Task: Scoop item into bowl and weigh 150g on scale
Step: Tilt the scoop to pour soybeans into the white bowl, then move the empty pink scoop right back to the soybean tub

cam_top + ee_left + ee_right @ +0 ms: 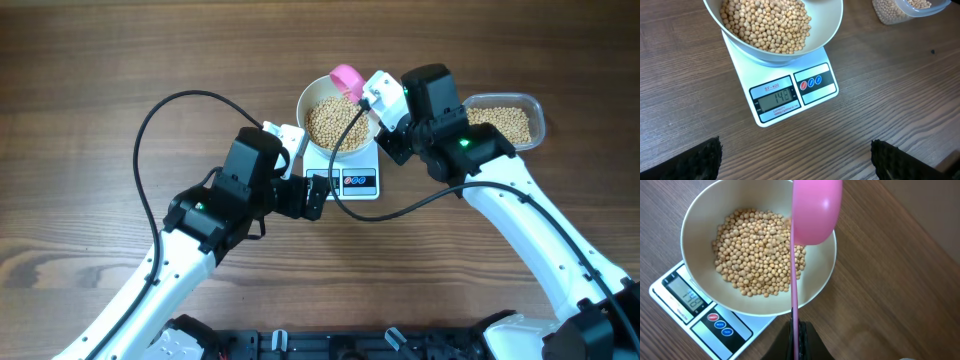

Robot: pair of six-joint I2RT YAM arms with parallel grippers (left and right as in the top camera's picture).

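One pink scoop [812,210] clamped in right gripper [799,335], pointing over bowl [696,235], left gripper [797,159] splayed

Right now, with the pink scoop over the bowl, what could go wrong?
The scale shows a little under the target, so one more full scoop of beans would likely overshoot.
The pink scoop hangs at the rim of the bowl; touching it could falsify the reading or spill beans.
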